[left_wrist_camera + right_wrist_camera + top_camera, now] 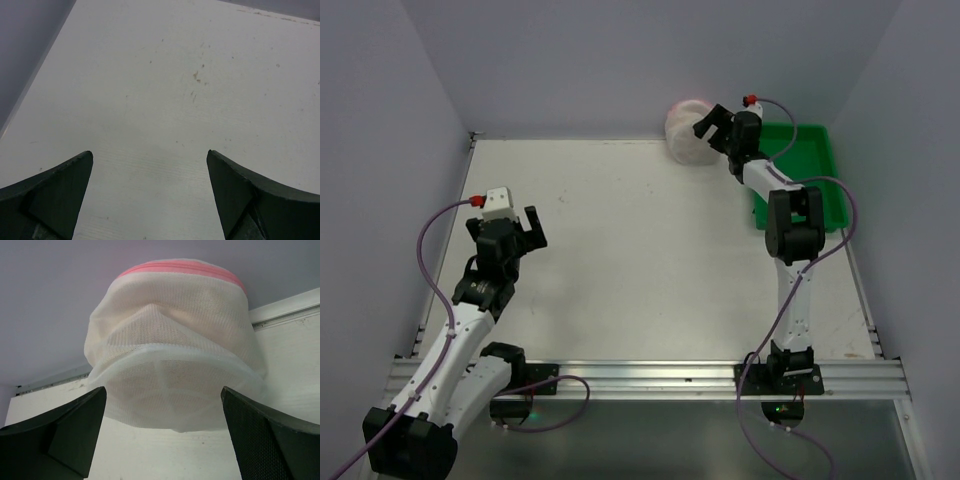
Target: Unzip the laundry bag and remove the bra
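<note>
The laundry bag is a drum of white mesh with a pink zip edge. It lies on its side at the back of the table, against the rear wall. My right gripper is open just in front of it. In the right wrist view the bag fills the space beyond the open right gripper, and neither finger touches it. The bra is hidden inside; only a faint beige tint shows through the mesh. My left gripper hangs open over bare table at the left, with nothing between its fingers.
A green tray stands at the back right, just right of the right arm's forearm. The white table is walled at the back and on both sides. An aluminium rail runs along the near edge.
</note>
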You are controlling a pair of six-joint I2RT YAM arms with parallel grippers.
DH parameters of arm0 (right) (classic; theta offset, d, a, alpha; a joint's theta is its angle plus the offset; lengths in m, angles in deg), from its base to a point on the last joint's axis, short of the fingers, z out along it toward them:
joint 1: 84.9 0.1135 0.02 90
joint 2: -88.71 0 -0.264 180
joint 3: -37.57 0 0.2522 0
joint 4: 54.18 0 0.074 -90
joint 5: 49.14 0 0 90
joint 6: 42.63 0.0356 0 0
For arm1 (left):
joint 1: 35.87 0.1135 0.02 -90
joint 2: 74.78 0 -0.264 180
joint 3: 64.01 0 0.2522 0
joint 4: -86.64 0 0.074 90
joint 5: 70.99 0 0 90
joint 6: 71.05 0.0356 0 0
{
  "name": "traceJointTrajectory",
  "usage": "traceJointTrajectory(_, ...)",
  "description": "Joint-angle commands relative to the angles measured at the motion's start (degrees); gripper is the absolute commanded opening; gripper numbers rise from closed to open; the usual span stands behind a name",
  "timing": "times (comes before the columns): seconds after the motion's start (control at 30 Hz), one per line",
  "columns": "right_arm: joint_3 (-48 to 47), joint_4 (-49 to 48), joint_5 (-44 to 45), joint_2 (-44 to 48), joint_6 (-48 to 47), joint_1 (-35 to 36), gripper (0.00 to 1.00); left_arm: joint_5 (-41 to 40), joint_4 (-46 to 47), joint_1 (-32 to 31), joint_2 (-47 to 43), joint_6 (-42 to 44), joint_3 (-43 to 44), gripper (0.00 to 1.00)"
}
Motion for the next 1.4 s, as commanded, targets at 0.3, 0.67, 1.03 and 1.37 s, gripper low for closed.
traceJointTrajectory(0.3, 8.40, -5.32, -14.46, 12.77, -4.69, -3.31, 0.99, 0.62, 1.93, 1.00, 0.67, 1.25, 0.13, 1.00)
traceJointTrajectory(0.67, -14.52, 3.10, -24.56, -4.61, -5.84, -5.86, 0.99, 2.81, 3.33, 1.00, -1.97, 1.77, -0.75, 1.00)
traceJointTrajectory(1.03, -25.17, 4.96, -41.00, -13.68, 1.98, -4.72, 0.99, 3.26, 3.16, 1.35, -2.05, 1.86, -0.84, 1.00)
traceJointTrajectory(1.37, 1.31, -1.43, -35.35, 0.80, -2.40, 4.59, 0.74, 3.43, 2.98, 1.35, -4.60, 1.60, -1.10, 1.00)
